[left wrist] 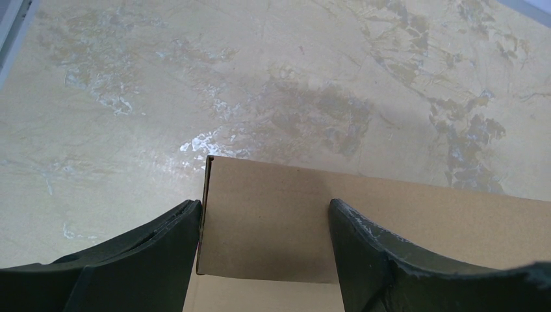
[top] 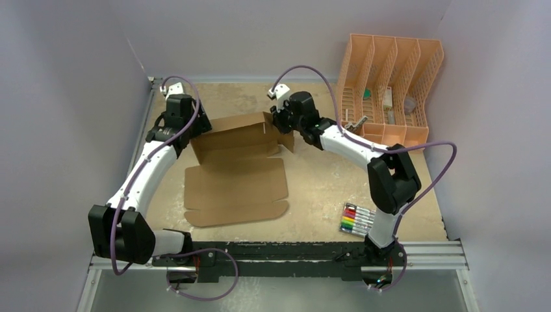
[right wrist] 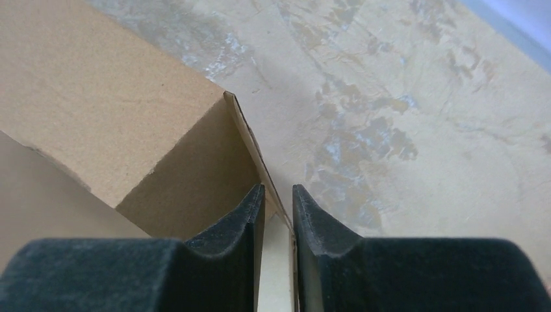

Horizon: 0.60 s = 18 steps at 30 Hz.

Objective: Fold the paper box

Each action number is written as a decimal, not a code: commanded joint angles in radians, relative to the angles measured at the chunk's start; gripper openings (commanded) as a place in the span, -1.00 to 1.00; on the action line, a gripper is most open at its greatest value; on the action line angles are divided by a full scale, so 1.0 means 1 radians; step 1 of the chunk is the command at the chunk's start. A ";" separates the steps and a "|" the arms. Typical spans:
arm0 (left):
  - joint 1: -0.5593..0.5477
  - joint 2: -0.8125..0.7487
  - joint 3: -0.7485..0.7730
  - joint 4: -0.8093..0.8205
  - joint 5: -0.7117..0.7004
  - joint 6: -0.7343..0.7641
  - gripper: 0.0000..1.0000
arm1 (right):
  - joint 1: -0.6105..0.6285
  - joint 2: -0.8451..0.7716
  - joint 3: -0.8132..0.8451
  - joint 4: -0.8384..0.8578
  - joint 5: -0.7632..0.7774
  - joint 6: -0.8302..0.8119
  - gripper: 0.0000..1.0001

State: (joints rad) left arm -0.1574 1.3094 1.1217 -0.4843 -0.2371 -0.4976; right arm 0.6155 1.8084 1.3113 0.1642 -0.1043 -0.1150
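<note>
Paper box (top: 235,177) ends behind both jaws

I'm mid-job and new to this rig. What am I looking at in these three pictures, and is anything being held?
Two robot arms are bolted at a table's near edge, each ending in a two-finger gripper. The wide picture looks down from above and behind them: left arm on the left, right arm on the right. The other two come from wrist cameras; the dark shapes at the bottom are the fingers. On the table: a half-folded cardboard box, a peach organizer far right, markers by the right arm's base. The left gripper is open, straddling a corner of the box's raised wall. The right gripper is closing on a thin flap edge of it.
</note>
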 commanded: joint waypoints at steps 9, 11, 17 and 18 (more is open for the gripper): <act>-0.062 -0.054 -0.047 0.083 0.099 -0.081 0.36 | 0.029 0.052 0.152 -0.153 0.020 0.261 -0.65; -0.064 -0.064 -0.056 0.095 0.091 -0.088 0.36 | 0.030 0.046 0.074 -0.077 0.043 0.280 -0.67; -0.083 -0.091 -0.091 0.145 0.096 -0.115 0.36 | 0.026 0.038 0.051 -0.065 0.058 0.376 -0.67; -0.091 -0.094 -0.101 0.159 0.095 -0.119 0.36 | 0.026 0.042 0.066 -0.072 0.054 0.388 -0.67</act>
State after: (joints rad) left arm -0.1959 1.2388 1.0546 -0.4164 -0.2516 -0.5423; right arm 0.6140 1.8351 1.3731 0.0830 -0.0090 0.1528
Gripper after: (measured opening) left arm 0.684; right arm 0.176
